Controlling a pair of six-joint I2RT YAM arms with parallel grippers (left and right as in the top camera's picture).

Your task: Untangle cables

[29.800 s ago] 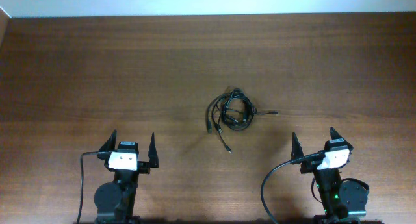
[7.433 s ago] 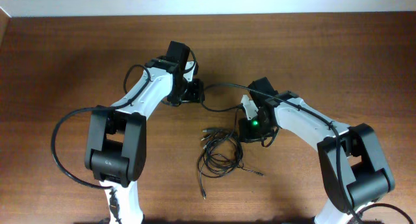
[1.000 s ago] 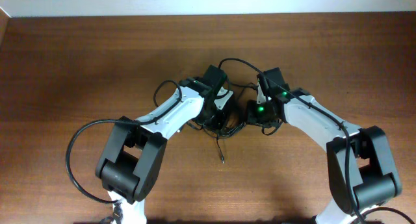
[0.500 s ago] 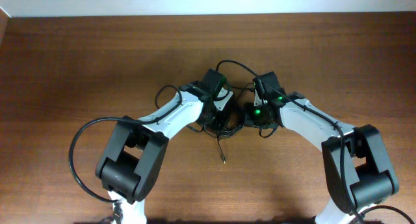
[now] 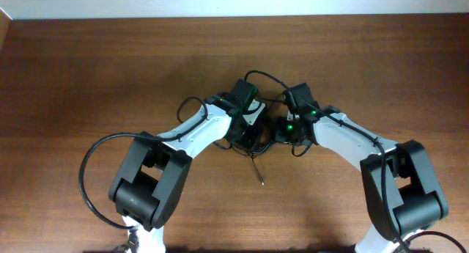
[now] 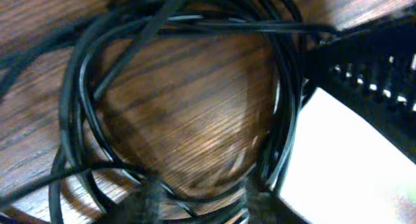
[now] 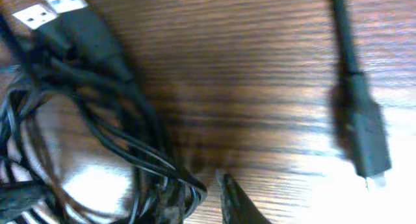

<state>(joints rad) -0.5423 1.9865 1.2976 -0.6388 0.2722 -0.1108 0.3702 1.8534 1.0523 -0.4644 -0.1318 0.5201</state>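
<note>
The cables [image 5: 261, 141] are a tangle of thin black cords at the table's middle, with both grippers pressed in on them. One loose end [image 5: 259, 174] trails toward the front. My left gripper [image 5: 249, 134] is on the tangle's left side. In the left wrist view it [image 6: 201, 203] is open, fingers apart over the coiled cables [image 6: 84, 87], with strands running between the tips. My right gripper [image 5: 283, 131] is on the tangle's right side. In the right wrist view it [image 7: 198, 201] is partly open over a bunch of cables [image 7: 140, 146]; both fingertips show.
Two USB plugs [image 7: 51, 8] lie at the tangle's edge, and a single plug end [image 7: 369, 143] lies apart on the wood. Both white arms [image 5: 194, 128] angle in from the near corners. The brown table [image 5: 88, 70] stretches far to both sides.
Both grippers' jaws have narrowed over the cords. The right wrist moved far to the left. The loose cable end slid a little to the right.
</note>
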